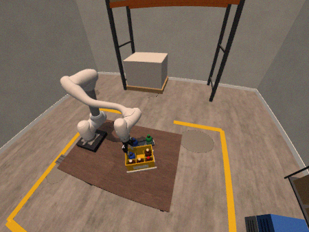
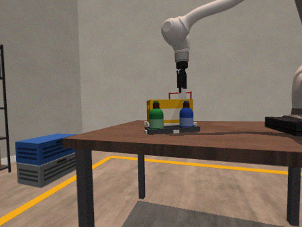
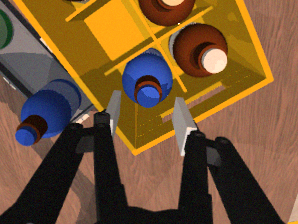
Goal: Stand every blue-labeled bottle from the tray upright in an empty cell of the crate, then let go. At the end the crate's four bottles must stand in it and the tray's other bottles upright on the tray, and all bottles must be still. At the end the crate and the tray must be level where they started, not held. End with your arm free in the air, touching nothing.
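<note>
The yellow crate [image 1: 130, 168] [image 2: 164, 103] [image 3: 257, 42] stands level on the table. A blue bottle [image 1: 131, 156] [image 3: 146, 75] stands in its back corner cell at the arm's side. My gripper [image 2: 181, 95] [image 3: 147, 105] is open and empty above that bottle, its fingers apart on either side of the cap in the wrist view. The crate's back middle cell is empty. The tray [image 2: 171, 130] [image 3: 24, 56] beside the crate holds another upright blue bottle [image 1: 134, 141] [image 2: 186, 117] [image 3: 47, 111] and an upright green bottle [image 1: 148, 139] [image 2: 156, 117] [image 3: 4, 30].
Brown bottles with white caps [image 1: 147, 151] [image 3: 213, 60] and one with a red cap [image 1: 148, 158] stand in other crate cells. Yellow dividers and crate walls surround the cells. A red frame [image 2: 180, 93] rises behind the crate. The arm's base [image 1: 92, 141] is on the table.
</note>
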Robot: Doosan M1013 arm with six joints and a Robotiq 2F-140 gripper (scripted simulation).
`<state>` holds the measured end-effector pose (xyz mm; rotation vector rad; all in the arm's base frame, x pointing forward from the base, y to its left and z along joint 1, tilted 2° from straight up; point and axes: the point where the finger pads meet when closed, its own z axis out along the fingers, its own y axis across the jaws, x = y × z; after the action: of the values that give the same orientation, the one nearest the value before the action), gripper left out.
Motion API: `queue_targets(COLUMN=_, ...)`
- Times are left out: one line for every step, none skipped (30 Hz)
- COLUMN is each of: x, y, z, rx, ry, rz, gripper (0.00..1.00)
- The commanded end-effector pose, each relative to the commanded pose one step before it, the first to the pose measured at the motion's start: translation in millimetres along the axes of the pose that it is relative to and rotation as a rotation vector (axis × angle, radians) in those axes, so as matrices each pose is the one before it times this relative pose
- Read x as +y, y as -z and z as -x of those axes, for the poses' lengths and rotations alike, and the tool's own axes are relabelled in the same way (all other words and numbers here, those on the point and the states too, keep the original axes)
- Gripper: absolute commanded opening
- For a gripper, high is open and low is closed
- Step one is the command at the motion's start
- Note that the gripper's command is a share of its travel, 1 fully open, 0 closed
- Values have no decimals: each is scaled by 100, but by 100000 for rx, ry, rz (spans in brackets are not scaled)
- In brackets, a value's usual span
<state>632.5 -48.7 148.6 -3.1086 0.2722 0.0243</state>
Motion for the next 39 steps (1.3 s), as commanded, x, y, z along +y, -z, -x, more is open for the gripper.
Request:
queue_targets(x=-3, y=714, z=0, rx=1, ry=2, rz=-22, gripper=38)
queue_targets(x=0, y=259, z=0, rx=0, ry=0, rz=0, gripper=38)
queue_targets(x=0, y=255, z=0, rx=0, ry=0, rz=0, gripper=38)
queue_targets(x=0, y=251, z=0, rx=0, ry=0, rz=0, gripper=38)
queue_targets(x=0, y=245, z=0, rx=0, ry=0, rz=0, gripper=38)
queue_targets(x=0, y=239, z=0, rx=0, ry=0, rz=0, gripper=38)
queue_targets(x=0, y=231, z=0, rx=0, ry=0, rz=0, gripper=38)
queue_targets(x=0, y=222, z=0, rx=0, ry=0, rz=0, gripper=38)
queue_targets(x=0, y=213, z=0, rx=0, ry=0, rz=0, gripper=38)
queue_targets(x=0, y=202, z=0, rx=0, ry=0, rz=0, gripper=38)
queue_targets(x=0, y=191, z=0, rx=0, ry=0, rz=0, gripper=38)
queue_targets(x=0, y=180, z=0, rx=0, ry=0, rz=0, gripper=38)
queue_targets(x=0, y=167, z=0, rx=0, ry=0, rz=0, gripper=38)
queue_targets(x=0, y=0, z=0, rx=0, ry=0, rz=0, gripper=38)
queue_targets(x=0, y=0, z=0, rx=0, ry=0, rz=0, gripper=38)
queue_targets(x=0, y=154, z=0, rx=0, ry=0, rz=0, gripper=38)
queue_targets(x=0, y=141, z=0, rx=0, ry=0, rz=0, gripper=38)
queue_targets(x=0, y=128, z=0, rx=0, ry=0, rz=0, gripper=38)
queue_targets(x=0, y=115, z=0, rx=0, ry=0, rz=0, gripper=38)
queue_targets(x=0, y=101, z=0, rx=0, ry=0, rz=0, gripper=38)
queue_targets(x=0, y=88, z=0, rx=0, ry=0, rz=0, gripper=38)
queue_targets(x=0, y=75, z=0, rx=0, ry=0, rz=0, gripper=38)
queue_targets(x=0, y=62, z=0, rx=0, ry=0, rz=0, gripper=38)
queue_targets(x=0, y=50, z=0, rx=0, ry=0, rz=0, gripper=38)
queue_targets(x=0, y=39, z=0, rx=0, ry=0, rz=0, gripper=38)
queue_targets(x=0, y=29, z=0, rx=0, ry=0, rz=0, gripper=38)
queue_targets(x=0, y=20, z=0, rx=0, ry=0, rz=0, gripper=38)
queue_targets(x=0, y=13, z=0, rx=0, ry=0, rz=0, gripper=38)
queue_targets(x=0, y=7, z=0, rx=0, ry=0, rz=0, gripper=38)
queue_targets(x=0, y=3, z=0, rx=0, ry=0, rz=0, gripper=38)
queue_targets(x=0, y=0, z=0, rx=0, ry=0, rz=0, gripper=38)
queue_targets(x=0, y=0, z=0, rx=0, ry=0, rz=0, gripper=38)
queue_targets(x=0, y=0, z=0, rx=0, ry=0, rz=0, gripper=38)
queue_targets(x=0, y=0, z=0, rx=0, ry=0, rz=0, gripper=0)
queue_targets(x=0, y=0, z=0, rx=0, ry=0, rz=0, gripper=0)
queue_targets(x=0, y=0, z=0, rx=0, ry=0, rz=0, gripper=0)
queue_targets(x=0, y=0, z=0, rx=0, ry=0, rz=0, gripper=0)
queue_targets(x=0, y=0, z=0, rx=0, ry=0, rz=0, gripper=0)
queue_targets(x=0, y=0, z=0, rx=0, ry=0, rz=0, gripper=0)
